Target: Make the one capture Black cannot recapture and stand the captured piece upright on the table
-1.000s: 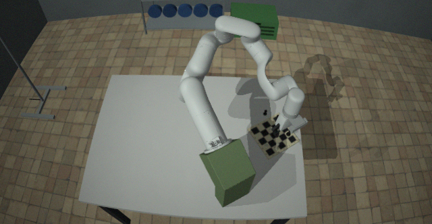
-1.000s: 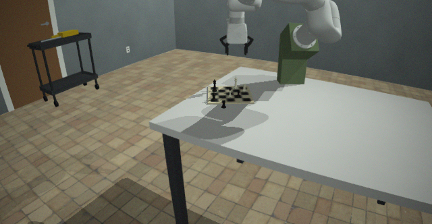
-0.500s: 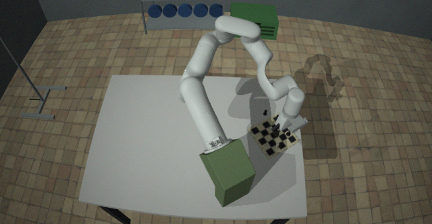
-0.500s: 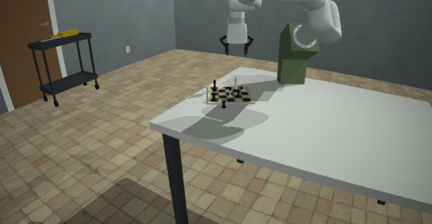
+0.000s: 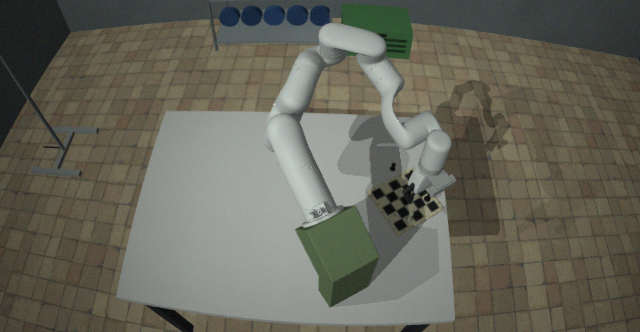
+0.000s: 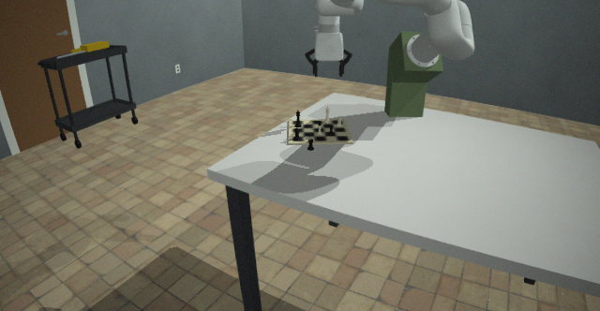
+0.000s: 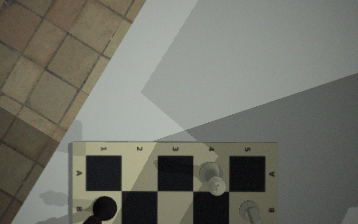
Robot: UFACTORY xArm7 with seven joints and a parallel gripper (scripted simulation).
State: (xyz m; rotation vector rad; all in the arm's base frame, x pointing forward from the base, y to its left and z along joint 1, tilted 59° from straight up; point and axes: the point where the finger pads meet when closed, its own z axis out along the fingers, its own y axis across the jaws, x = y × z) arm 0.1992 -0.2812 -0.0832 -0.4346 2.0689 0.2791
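Note:
The small chessboard [image 5: 392, 211] [image 6: 323, 138] [image 7: 175, 147] lies near the right edge of the white table [image 5: 225, 197] [image 6: 469, 170] [image 7: 260, 75]. A black pawn [image 5: 393, 166] [image 6: 310, 145] stands upright on the table just off the board. In the wrist view a tall white piece [image 7: 215, 184] stands on A4, another white piece [image 7: 248, 210] on B5 and a black piece [image 7: 105, 206] on B1. More black pieces [image 6: 297, 116] stand on the board. My gripper [image 6: 328, 72] is open and empty, high above the board; its fingers do not show in the wrist view.
The green base block [image 5: 342, 259] [image 6: 408, 81] of the arm stands on the table beside the board. The table's edge runs close past the board, with tiled floor beyond. A black cart [image 6: 89, 86] stands far off by the wall.

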